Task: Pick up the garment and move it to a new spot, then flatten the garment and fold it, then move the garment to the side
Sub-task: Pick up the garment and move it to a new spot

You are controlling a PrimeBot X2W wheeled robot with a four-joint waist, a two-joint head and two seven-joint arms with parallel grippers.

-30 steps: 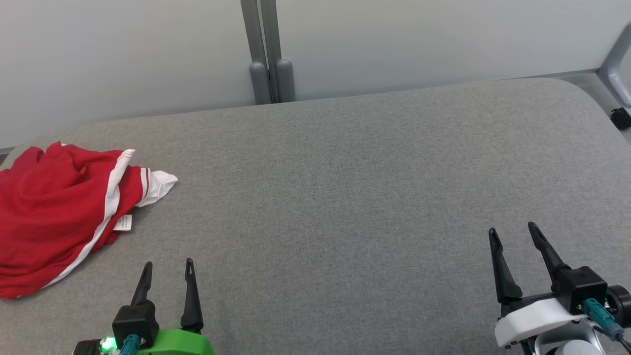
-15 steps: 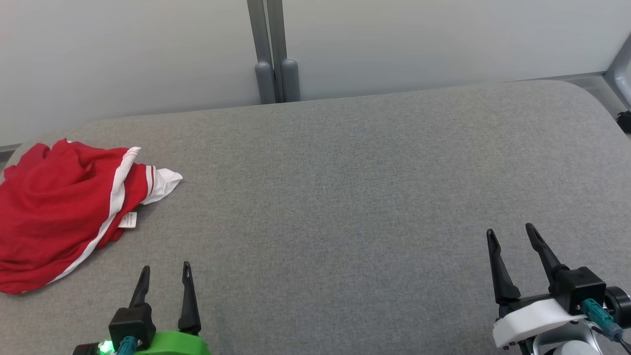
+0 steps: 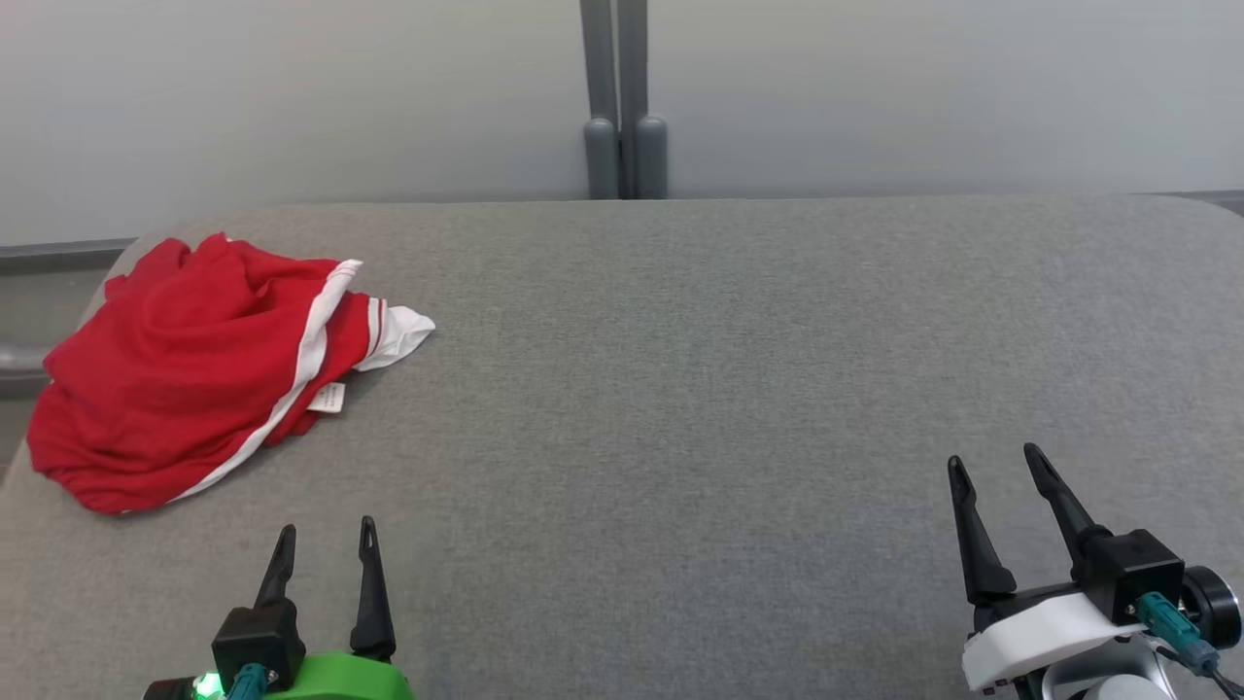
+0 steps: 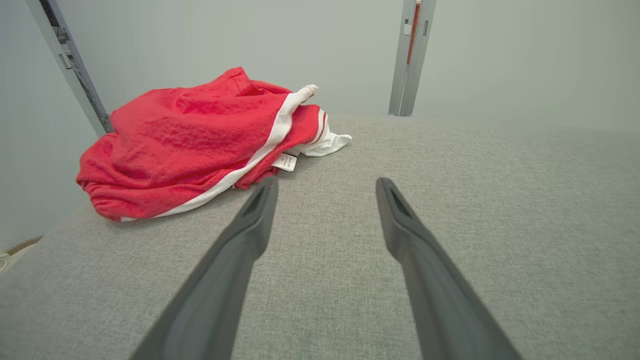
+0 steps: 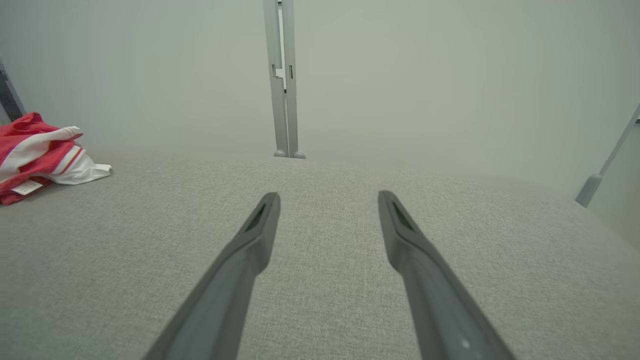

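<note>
A crumpled red garment (image 3: 185,379) with white stripes lies in a heap at the far left corner of the grey fabric-covered tabletop (image 3: 680,389), its left side reaching that edge. A white cuff or hem sticks out toward the tabletop's middle, and a small white label (image 3: 328,397) pokes from under the nearer side.

The left gripper (image 3: 328,526) hovers by the near edge on the left, its two dark fingers spread apart and holding nothing. The garment sits ahead of it and to its left, with a clear strip of bare fabric between the fingertips and the heap's nearest fold. From the left wrist, the garment (image 4: 190,140) fills the upper left beyond the left gripper (image 4: 326,181); the label (image 4: 285,162) shows just past the tip of the left-hand finger, and the gap between the fingers opens onto bare tabletop (image 4: 500,200) rather than cloth.

The right gripper (image 3: 993,456) is near the tabletop's near right corner, fingers likewise spread and empty — well apart from the garment, with most of the surface between them. In the right wrist view the garment (image 5: 30,150) is a small red-and-white bundle at the far left, well off the line of the right gripper (image 5: 328,195).

A grey post (image 3: 622,97) stands against the pale wall behind the far edge.
</note>
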